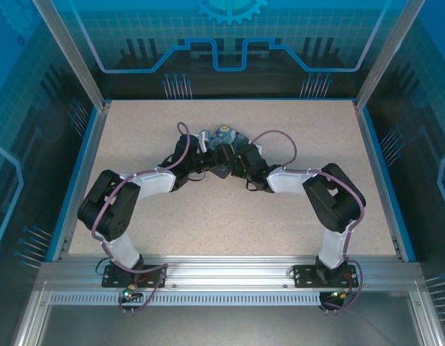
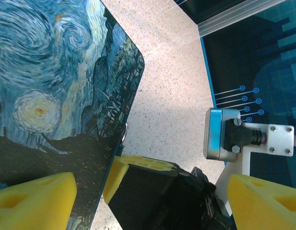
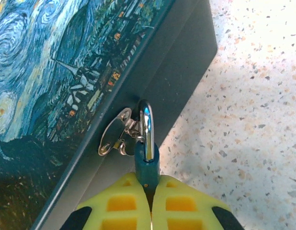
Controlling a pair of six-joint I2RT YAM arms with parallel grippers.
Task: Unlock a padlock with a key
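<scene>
Standing spread wide, the left gripper (image 2: pixel 153 203) has the painted box (image 2: pixel 52 86) against its left finger. The right gripper (image 3: pixel 150 203), fingers pressed together, has its tips at the lower end of the padlock (image 3: pixel 147 160). The padlock hangs just beyond the tips on the hasp (image 3: pixel 117 129), shackle closed. The key is not discernible. Judged step: turning the key in the lock. The next move calls for turning the key further.

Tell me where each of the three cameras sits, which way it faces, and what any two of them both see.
Top external: above and behind the bases, looking down on the table; both arms show, meeting at the painted box.
Right wrist: on the right arm, facing the box's side; the right gripper shows, shut at the padlock.
Left wrist: on the left arm, facing the box lid; the open left gripper frames the right gripper.
Shared: both wrist views show the box's starry print.
</scene>
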